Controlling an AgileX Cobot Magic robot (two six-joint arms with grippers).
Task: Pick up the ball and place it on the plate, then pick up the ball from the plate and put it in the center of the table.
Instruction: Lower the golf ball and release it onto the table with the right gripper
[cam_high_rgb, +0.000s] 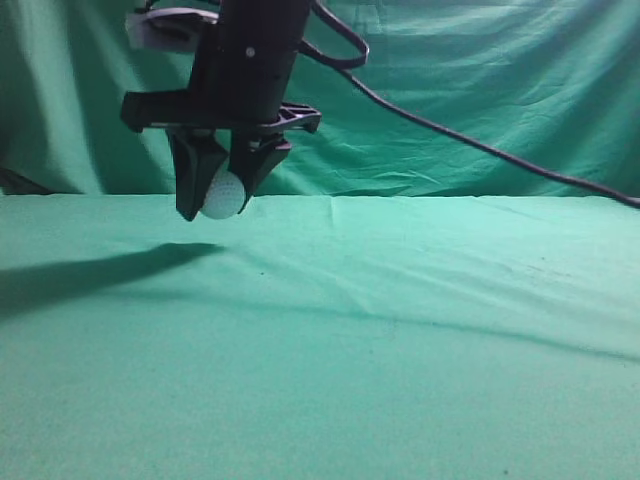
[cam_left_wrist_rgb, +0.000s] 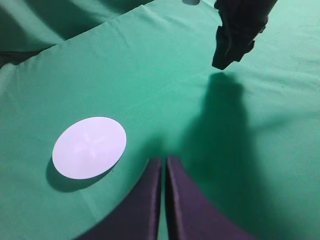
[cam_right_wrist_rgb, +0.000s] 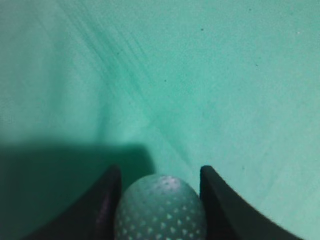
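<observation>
My right gripper (cam_high_rgb: 222, 200) is shut on the white dimpled ball (cam_high_rgb: 224, 194) and holds it in the air above the green table. In the right wrist view the ball (cam_right_wrist_rgb: 162, 210) sits between the two dark fingers (cam_right_wrist_rgb: 160, 175), with bare cloth below. The round white plate (cam_left_wrist_rgb: 89, 147) lies flat on the cloth at the left of the left wrist view, empty. My left gripper (cam_left_wrist_rgb: 163, 162) is shut and empty, just right of the plate. The right gripper (cam_left_wrist_rgb: 234, 42) also shows in that view at the top right, well away from the plate. The plate is out of the exterior view.
Green cloth (cam_high_rgb: 400, 330) covers the table and hangs as a backdrop (cam_high_rgb: 480, 90). A black cable (cam_high_rgb: 480, 145) runs from the right arm off to the right. The arm's shadow (cam_high_rgb: 90, 272) falls on the cloth at the left.
</observation>
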